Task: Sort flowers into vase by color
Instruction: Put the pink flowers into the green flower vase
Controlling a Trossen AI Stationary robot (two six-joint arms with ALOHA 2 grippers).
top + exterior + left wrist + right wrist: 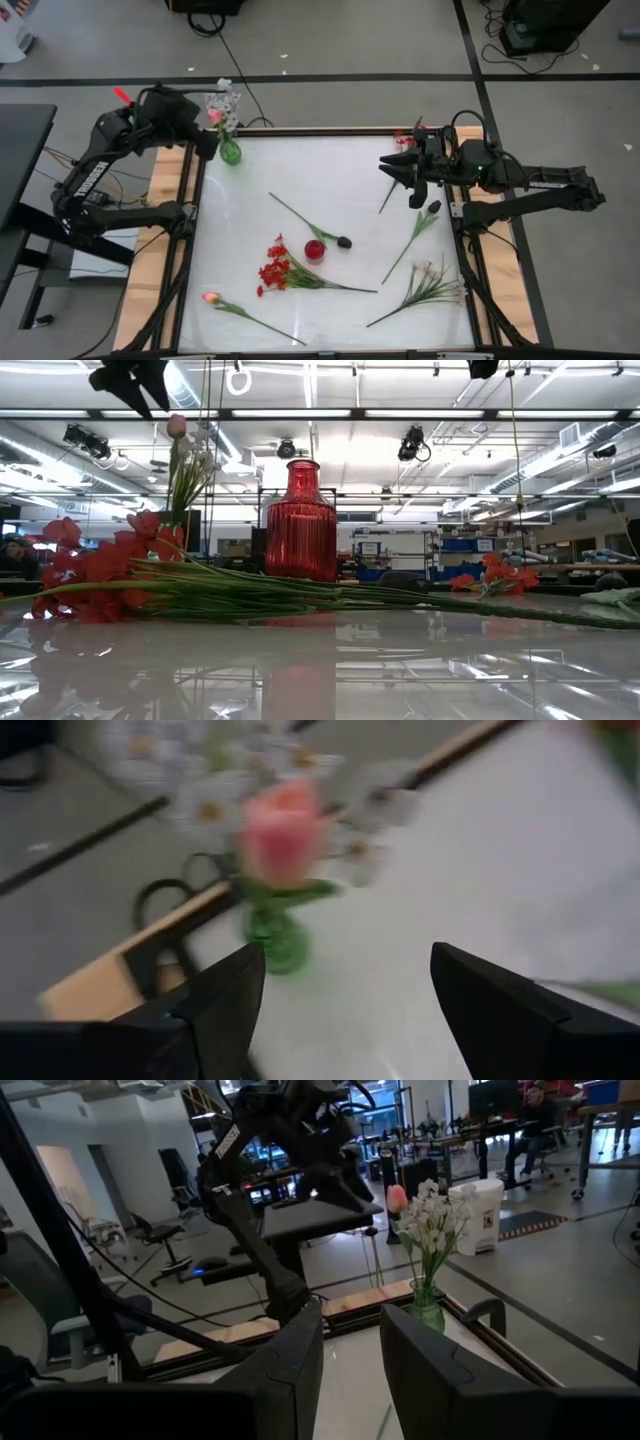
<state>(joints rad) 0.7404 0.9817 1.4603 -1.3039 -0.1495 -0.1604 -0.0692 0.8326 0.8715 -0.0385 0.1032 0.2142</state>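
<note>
Left end effector, upper left, seen open and empty beside green vase; vase could be tipped if brushed. Right end effector parted, empty.

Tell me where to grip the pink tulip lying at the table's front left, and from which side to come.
Grip the pink tulip with the thin green stem at mid-stem, descending from straight above. It lies flat and clear of other flowers; close the fingers across the slanted stem, away from the soft bud.
</note>
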